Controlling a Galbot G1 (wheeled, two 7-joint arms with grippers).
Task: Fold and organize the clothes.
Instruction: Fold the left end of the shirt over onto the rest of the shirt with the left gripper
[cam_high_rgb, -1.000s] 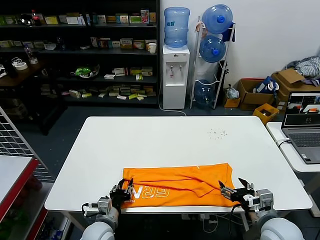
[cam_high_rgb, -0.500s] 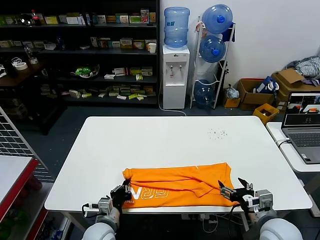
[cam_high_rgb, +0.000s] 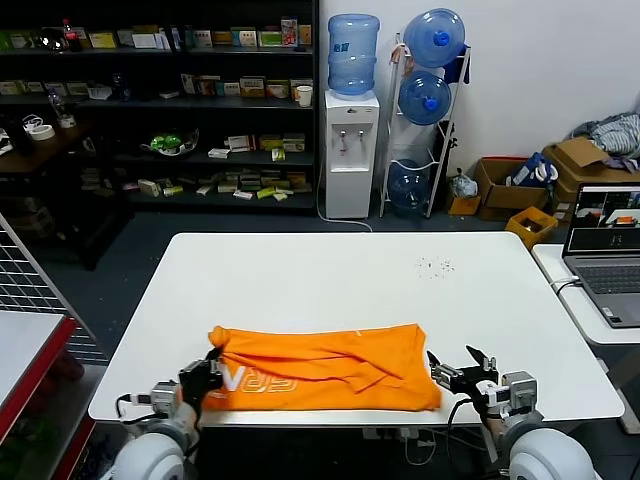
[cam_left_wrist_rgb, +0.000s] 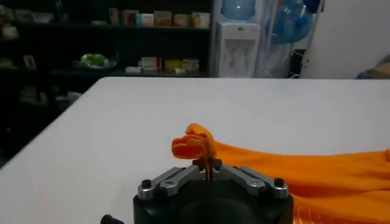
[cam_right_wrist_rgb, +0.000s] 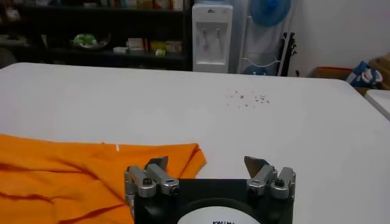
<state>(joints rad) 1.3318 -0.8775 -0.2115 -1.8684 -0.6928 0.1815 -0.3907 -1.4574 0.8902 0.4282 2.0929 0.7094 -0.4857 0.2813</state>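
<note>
A bright orange short-sleeved cotton T-shirt (cam_high_rgb: 320, 366) with white block lettering lay folded into a long band near the front edge of the white rectangular table (cam_high_rgb: 330, 280), its lettered end toward the robot's left. The left gripper (cam_high_rgb: 205, 377) sat at that left end of the shirt, at the table's front edge. In the left wrist view, the left gripper (cam_left_wrist_rgb: 209, 171) was pinched tight on a small bunched fold of orange fabric that rose between its closed fingers, the remainder of the T-shirt (cam_left_wrist_rgb: 304, 176) trailing flat across the tabletop (cam_left_wrist_rgb: 122, 122).

The right gripper (cam_high_rgb: 452, 372) rested low at the front edge of the table, just beside the shirt's right end. In the right wrist view, the right gripper (cam_right_wrist_rgb: 208, 164) stood spread wide with nothing between its fingers (cam_right_wrist_rgb: 157, 165); the T-shirt's corner (cam_right_wrist_rgb: 91, 173) lay ahead of one finger, and whether it touched could not be determined. A scatter of small dark specks (cam_right_wrist_rgb: 247, 96) marked the far tabletop.
</note>
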